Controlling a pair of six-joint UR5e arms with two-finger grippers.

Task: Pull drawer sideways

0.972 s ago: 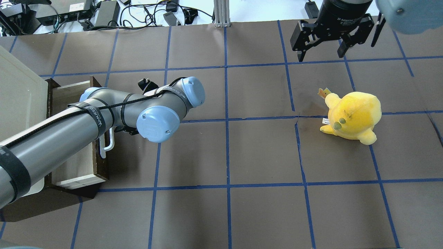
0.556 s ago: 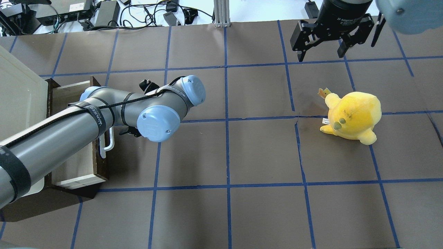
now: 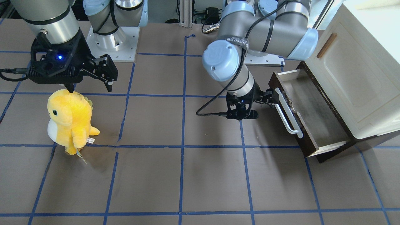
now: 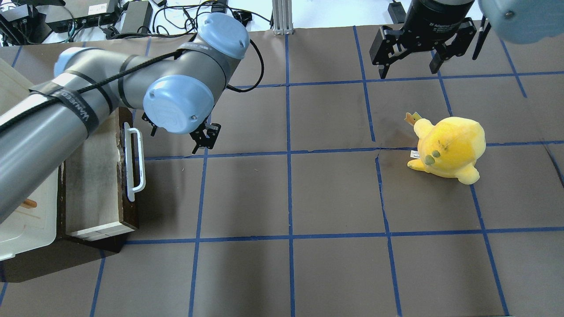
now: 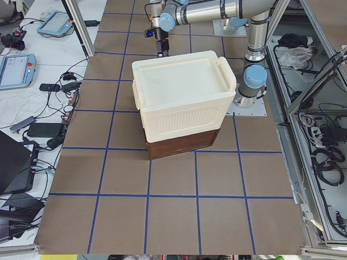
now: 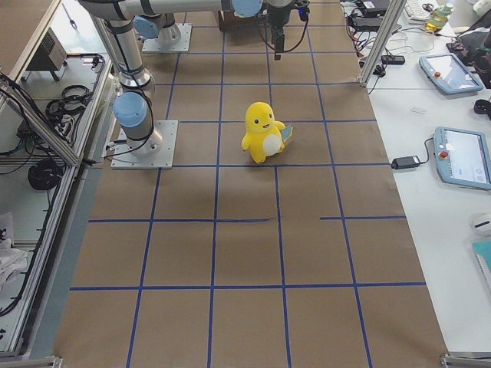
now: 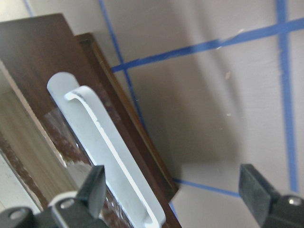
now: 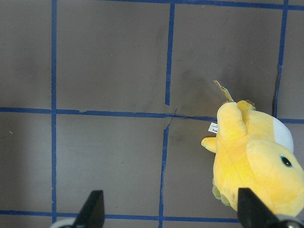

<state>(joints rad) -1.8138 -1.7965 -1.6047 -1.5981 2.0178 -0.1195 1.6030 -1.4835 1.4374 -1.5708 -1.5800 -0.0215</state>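
The drawer [image 4: 94, 176] stands pulled out of the cabinet, with a dark brown front [image 3: 297, 129] and a long white loop handle [image 4: 133, 162], which also shows in the front view [image 3: 289, 114] and the left wrist view [image 7: 111, 152]. My left gripper [image 3: 269, 97] is open and empty, just off the far end of the handle and not touching it. One finger [image 4: 205, 136] shows below the wrist in the overhead view. In the left wrist view the fingers [image 7: 92, 187] are wide apart. My right gripper [image 4: 410, 67] is open and empty at the far right.
A yellow plush toy [image 4: 447, 147] stands on the mat below the right gripper and also shows in the right wrist view [image 8: 256, 161]. The cream cabinet [image 3: 353, 78] sits over the drawer at the table's left end. Blue tape lines cross the brown mat.
My left arm has swung off the handle toward the far side, and the whole handle now shows. The drawer has not moved. The right arm has not moved.
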